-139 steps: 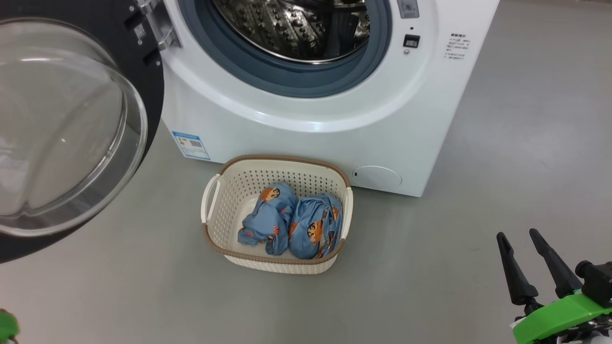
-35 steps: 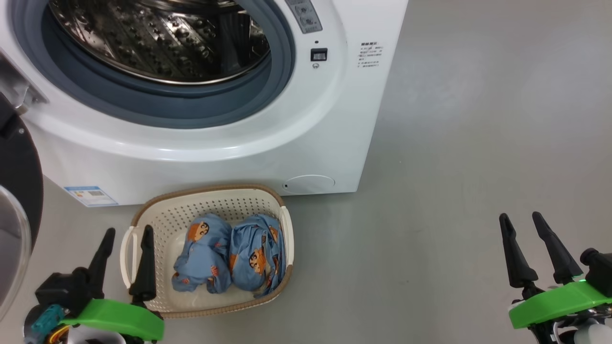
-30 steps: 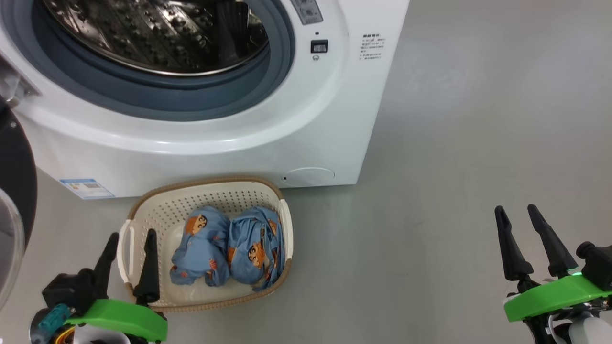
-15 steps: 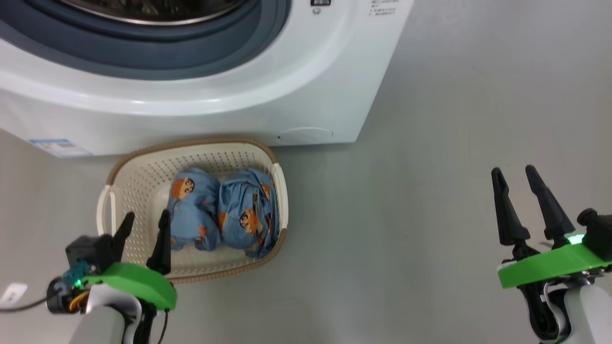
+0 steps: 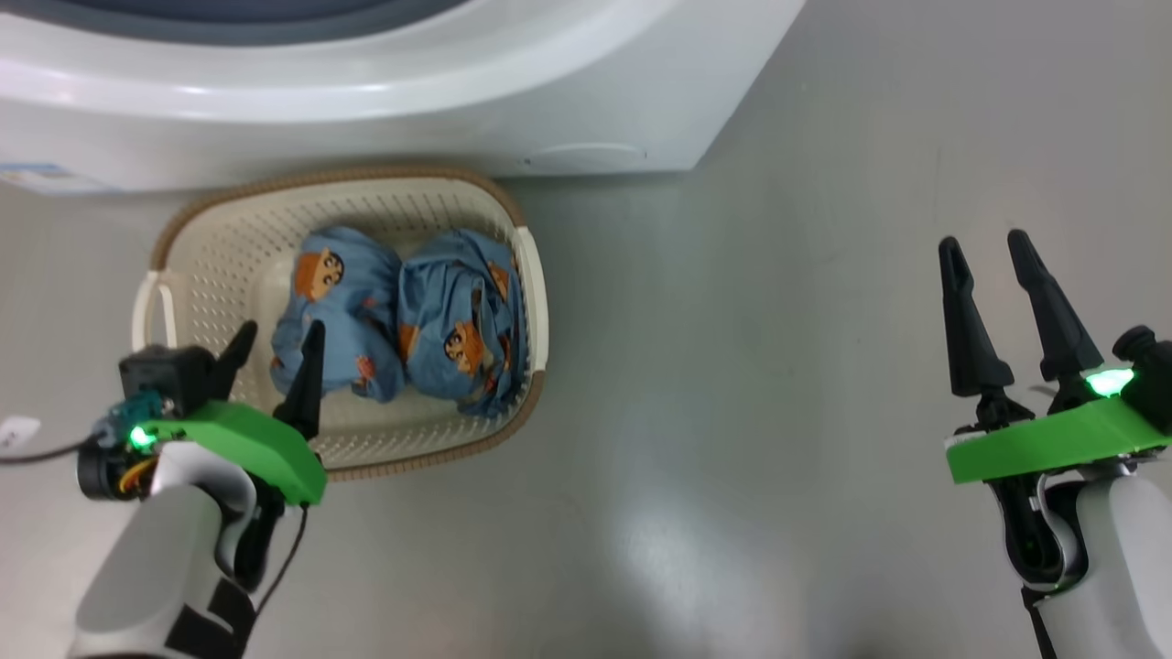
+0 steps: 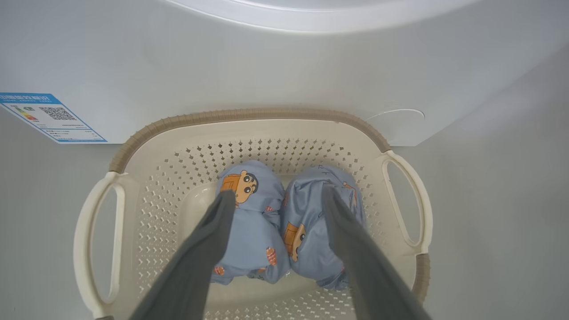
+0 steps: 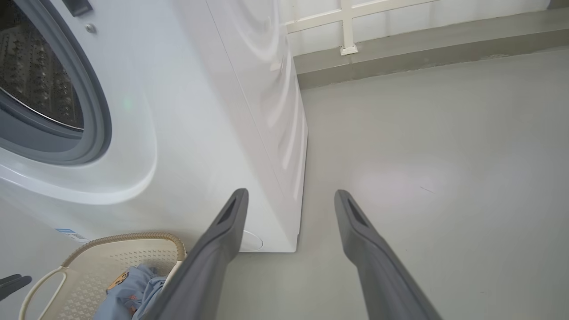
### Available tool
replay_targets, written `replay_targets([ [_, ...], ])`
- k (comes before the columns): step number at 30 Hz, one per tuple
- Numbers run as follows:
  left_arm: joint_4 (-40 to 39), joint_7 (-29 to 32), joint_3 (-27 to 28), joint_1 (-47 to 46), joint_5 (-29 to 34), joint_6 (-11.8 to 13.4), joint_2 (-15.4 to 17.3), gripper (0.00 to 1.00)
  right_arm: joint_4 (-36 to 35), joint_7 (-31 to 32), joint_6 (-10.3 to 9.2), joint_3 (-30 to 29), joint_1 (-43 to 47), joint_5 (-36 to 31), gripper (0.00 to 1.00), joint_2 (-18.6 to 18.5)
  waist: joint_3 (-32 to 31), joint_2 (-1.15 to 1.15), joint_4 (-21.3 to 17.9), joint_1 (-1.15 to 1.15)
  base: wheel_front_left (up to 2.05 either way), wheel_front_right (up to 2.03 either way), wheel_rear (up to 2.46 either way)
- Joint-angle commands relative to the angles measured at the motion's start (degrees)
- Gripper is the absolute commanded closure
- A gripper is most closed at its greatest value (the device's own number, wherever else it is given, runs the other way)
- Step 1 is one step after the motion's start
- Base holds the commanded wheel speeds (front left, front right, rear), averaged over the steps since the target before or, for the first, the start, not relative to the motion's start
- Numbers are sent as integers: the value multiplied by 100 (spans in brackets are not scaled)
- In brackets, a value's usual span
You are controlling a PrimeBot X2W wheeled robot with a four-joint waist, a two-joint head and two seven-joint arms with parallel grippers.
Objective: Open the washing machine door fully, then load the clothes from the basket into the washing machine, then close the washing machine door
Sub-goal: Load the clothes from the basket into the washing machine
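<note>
1. 1 white box-shaped front-loading washing machine [image 5: 366, 119] stands on the grey floor [image 5: 732, 366]. 1 small cream-white perforated plastic basket [image 5: 220, 247] with a brown rim sits just in front of it. Inside lie the clothes [image 5: 403, 316]: 2 light-blue fabric bundles printed with orange-and-black cartoon faces, side by side and touching.
2. There are 2 end effectors. The left end effector [image 5: 280, 331] hangs over the basket's near side, fingers spread wide, holding nothing. The right end effector [image 5: 982, 240] is well apart over bare floor, equally wide and empty.
3. From the head view, the machine is cut off above its lower front. Whether the left fingertips touch the fabric, I cannot tell.
4. The left wrist view adds 1 blue sticker [image 6: 49, 116] and 1 round cap [image 6: 395, 122]. The right wrist view shows the steel drum [image 7: 35, 84] inside its grey-blue gasket [image 7: 95, 133], cut off by the frame edge.
</note>
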Motion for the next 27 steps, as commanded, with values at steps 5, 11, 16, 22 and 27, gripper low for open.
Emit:
replay_targets([
  [5,405,-37,-157,-517,-273,-9,369,0,-212,-69,9,165,-146,-66,0,33,661,0,-96,0,0,0,0],
  [11,796,-37,-487,-885,-579,-9,497,0,-259,-69,9,200,-237,-75,0,64,933,0,-185,0,0,0,0],
  [16,1108,-37,-898,-1242,-927,-9,652,0,-322,-69,9,228,-315,-75,0,74,1175,0,-235,0,0,0,0],
  [22,1471,-37,-1388,-1544,-1269,-9,789,0,-368,-69,9,267,-338,-89,0,75,1310,0,-272,0,0,0,0],
  [27,1712,-36,-1644,-1716,-1633,-9,847,0,-401,-69,9,330,-312,-94,0,54,1364,0,-316,0,0,0,0],
])
